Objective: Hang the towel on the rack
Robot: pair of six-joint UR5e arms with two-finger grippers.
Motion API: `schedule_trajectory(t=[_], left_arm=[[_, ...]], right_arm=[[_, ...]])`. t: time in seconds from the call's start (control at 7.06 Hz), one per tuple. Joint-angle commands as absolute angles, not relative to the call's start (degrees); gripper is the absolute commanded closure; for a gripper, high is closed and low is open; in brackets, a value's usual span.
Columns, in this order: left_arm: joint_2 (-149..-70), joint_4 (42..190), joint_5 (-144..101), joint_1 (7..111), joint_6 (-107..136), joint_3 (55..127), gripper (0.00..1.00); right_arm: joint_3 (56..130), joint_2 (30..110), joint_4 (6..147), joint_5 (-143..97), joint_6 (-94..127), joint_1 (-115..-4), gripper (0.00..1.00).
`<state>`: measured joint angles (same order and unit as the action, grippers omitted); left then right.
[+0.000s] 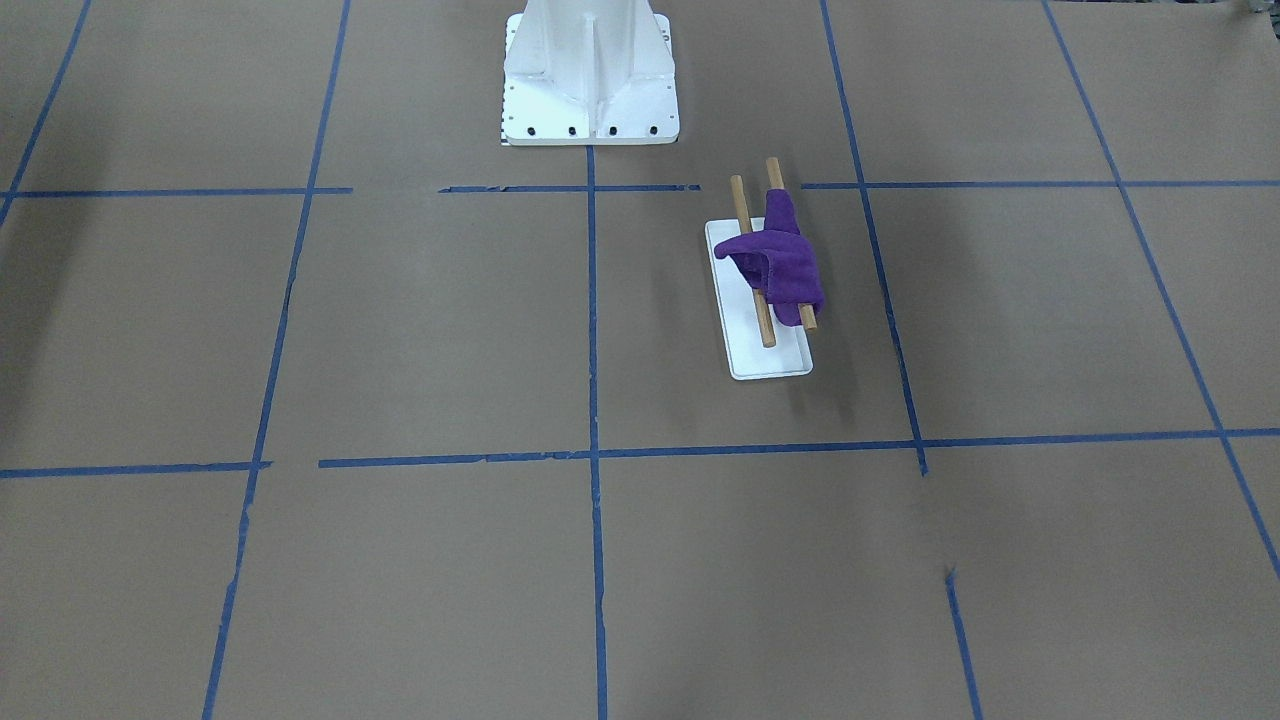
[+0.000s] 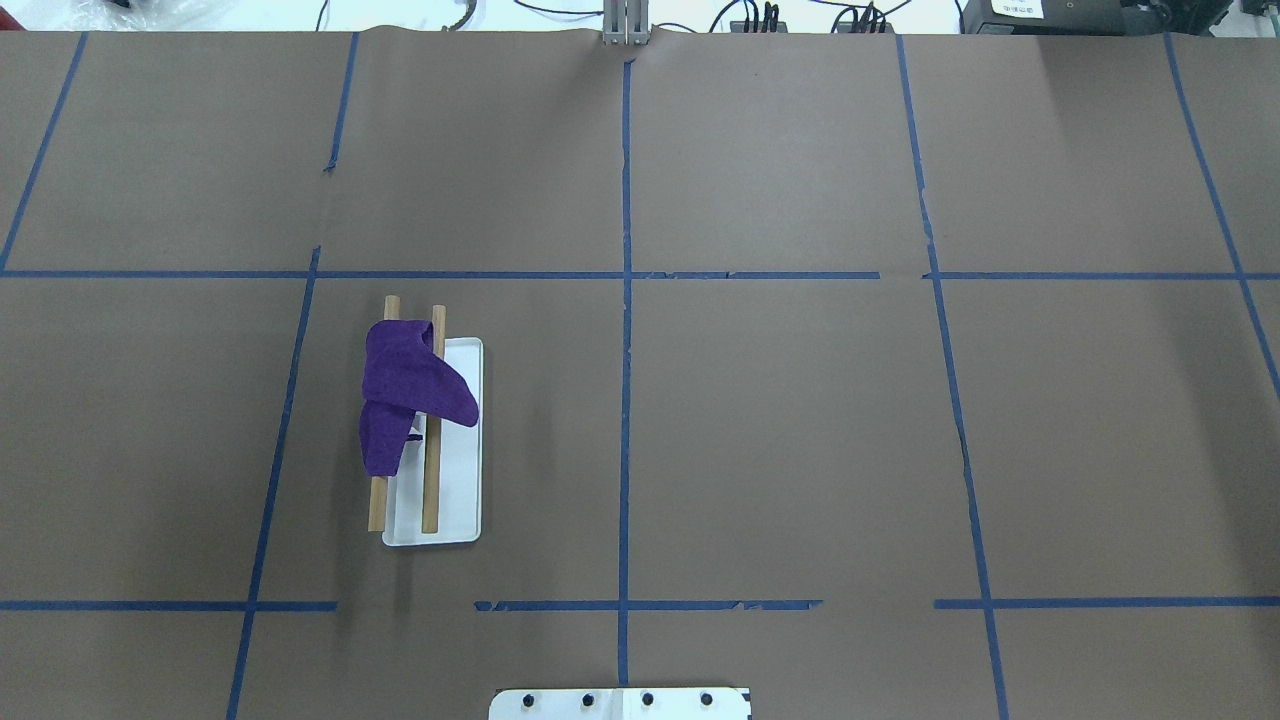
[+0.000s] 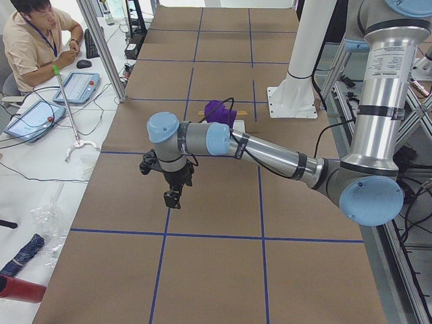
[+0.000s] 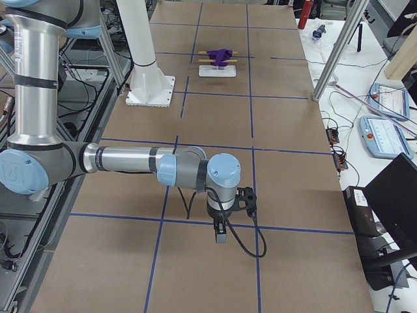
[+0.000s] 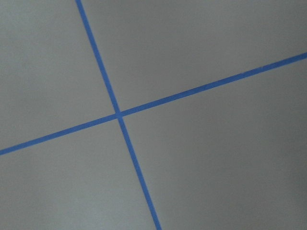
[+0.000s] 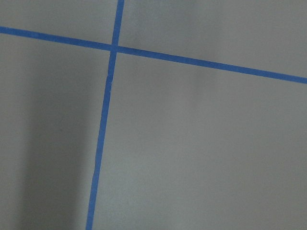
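Note:
A purple towel lies draped over both wooden rods of the rack, whose white base sits on the brown table. In the overhead view the towel covers the far half of the rods, above the base. It also shows in the side views. My left gripper hangs over the table, well away from the rack. My right gripper hangs at the table's other end. Both show only in side views; I cannot tell if they are open. Both wrist views show only paper and tape.
The white bolted robot pedestal stands behind the rack, also visible at the overhead view's bottom edge. Blue tape lines grid the brown paper. An operator sits beside the table with tablets.

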<state>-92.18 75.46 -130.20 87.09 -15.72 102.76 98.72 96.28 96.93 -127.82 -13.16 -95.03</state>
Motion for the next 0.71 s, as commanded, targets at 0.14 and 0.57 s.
schedule_trajectory(t=[0.14, 0.57], left_arm=[[-87.71, 82.36, -130.17, 88.68, -15.65, 102.92, 0.00], [-86.93, 83.05, -129.73, 88.77, -16.34, 101.08, 0.00]], right_arm=[[98.79, 95.89, 96.85, -127.88, -11.69, -94.75, 0.00], [98.79, 95.89, 96.94, -127.97, -11.60, -94.14, 0.00]])
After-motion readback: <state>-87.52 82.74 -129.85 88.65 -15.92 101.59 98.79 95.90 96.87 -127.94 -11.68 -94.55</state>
